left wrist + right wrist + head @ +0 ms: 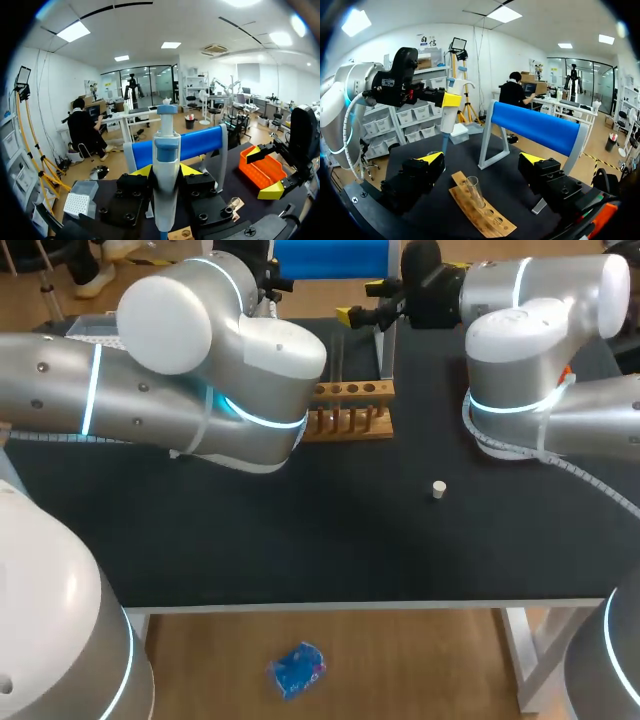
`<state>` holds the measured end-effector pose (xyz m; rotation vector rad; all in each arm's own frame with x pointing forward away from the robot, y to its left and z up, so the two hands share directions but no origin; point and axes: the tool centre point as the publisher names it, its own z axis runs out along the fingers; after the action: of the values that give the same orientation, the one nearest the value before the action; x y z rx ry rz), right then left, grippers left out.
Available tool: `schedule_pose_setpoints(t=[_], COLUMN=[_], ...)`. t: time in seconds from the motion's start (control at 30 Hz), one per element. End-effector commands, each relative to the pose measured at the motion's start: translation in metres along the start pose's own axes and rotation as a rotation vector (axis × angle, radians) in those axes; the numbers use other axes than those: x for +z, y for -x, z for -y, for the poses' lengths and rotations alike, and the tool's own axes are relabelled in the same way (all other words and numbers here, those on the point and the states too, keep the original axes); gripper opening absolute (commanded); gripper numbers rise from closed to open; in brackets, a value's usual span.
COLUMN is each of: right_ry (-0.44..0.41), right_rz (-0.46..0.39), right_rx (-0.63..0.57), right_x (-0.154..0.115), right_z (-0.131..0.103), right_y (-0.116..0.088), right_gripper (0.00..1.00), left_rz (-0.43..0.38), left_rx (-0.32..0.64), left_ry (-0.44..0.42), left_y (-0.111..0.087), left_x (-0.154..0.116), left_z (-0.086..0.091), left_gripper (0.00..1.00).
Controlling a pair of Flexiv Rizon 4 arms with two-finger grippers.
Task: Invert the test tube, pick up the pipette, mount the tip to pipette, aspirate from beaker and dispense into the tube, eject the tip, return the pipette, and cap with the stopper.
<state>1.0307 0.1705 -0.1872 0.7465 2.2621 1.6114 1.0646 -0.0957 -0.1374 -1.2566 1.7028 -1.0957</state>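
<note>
My left gripper [166, 172] is shut on the white and blue pipette [165, 150], which stands upright between its yellow tips; no tip shows on it. In the right wrist view this left gripper [451, 99] holds the pipette [447, 117] above the table's far side. A clear test tube [474, 191] stands upright in the wooden rack [482, 212], just ahead of my right gripper [482, 159], which is open and holds nothing. In the head view the right gripper [362, 302] hangs behind the rack [350, 408]. The white stopper [438, 489] lies on the black mat.
The blue-barred pipette stand [535, 127] rises behind the rack. An orange basket sits below the right arm [267, 171]. A white tip box [80, 202] is off to the other side. My left arm [200, 380] hides the table's left part.
</note>
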Motion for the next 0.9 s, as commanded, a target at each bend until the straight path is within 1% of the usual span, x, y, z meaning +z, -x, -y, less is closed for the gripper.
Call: schedule_pose_setpoints(t=[0.03,0.2,0.23,0.27,0.33,0.37,0.4,0.43,0.5,0.53,0.6,0.77,0.9], right_ry=[-0.003,-0.003,-0.003,-0.003,-0.005,-0.004,-0.007,-0.010,-0.009,-0.011,-0.008,-0.008,-0.008], right_rz=[-0.001,-0.001,-0.001,0.001,0.016,0.015,0.021,0.022,0.016,0.015,-0.005,-0.005,-0.005], right_rx=[0.000,0.000,0.000,-0.010,-0.011,-0.010,-0.011,-0.012,-0.010,-0.010,-0.003,-0.003,-0.003], right_x=[-0.001,-0.001,-0.001,0.000,0.002,0.002,0.003,0.005,0.007,0.008,0.010,0.010,0.010], right_z=[0.000,0.000,0.000,-0.001,-0.003,-0.004,-0.005,-0.006,-0.008,-0.009,-0.011,-0.011,-0.011], right_y=[0.000,0.000,0.000,0.000,0.004,0.007,0.009,0.011,0.013,0.014,0.017,0.017,0.017], right_gripper=[1.00,1.00,1.00,1.00,1.00,1.00,1.00,1.00,1.00,1.00,1.00,1.00,1.00], left_rz=[-0.001,-0.001,0.009,0.004,0.004,0.009,-0.012,-0.006,0.002,0.007,0.018,0.044,0.042], left_rx=[0.001,0.001,0.008,-0.036,-0.057,-0.067,-0.089,-0.103,-0.116,-0.127,-0.124,-0.138,-0.163], left_ry=[0.009,0.009,0.014,0.025,0.048,0.078,0.114,0.116,0.141,0.140,0.164,0.186,0.195], left_y=[0.000,0.000,-0.001,-0.001,-0.003,-0.004,-0.004,-0.004,-0.002,-0.001,0.001,0.010,0.016], left_x=[-0.001,-0.001,0.001,0.003,0.006,0.008,0.010,0.011,0.014,0.015,0.019,0.032,0.041], left_z=[0.002,0.002,0.004,0.006,0.006,0.005,0.003,0.002,0.000,0.001,0.000,0.001,0.002], left_gripper=[0.00,0.00,0.00,0.00,0.00,0.00,0.00,0.00,0.00,0.00,0.00,0.00,0.00])
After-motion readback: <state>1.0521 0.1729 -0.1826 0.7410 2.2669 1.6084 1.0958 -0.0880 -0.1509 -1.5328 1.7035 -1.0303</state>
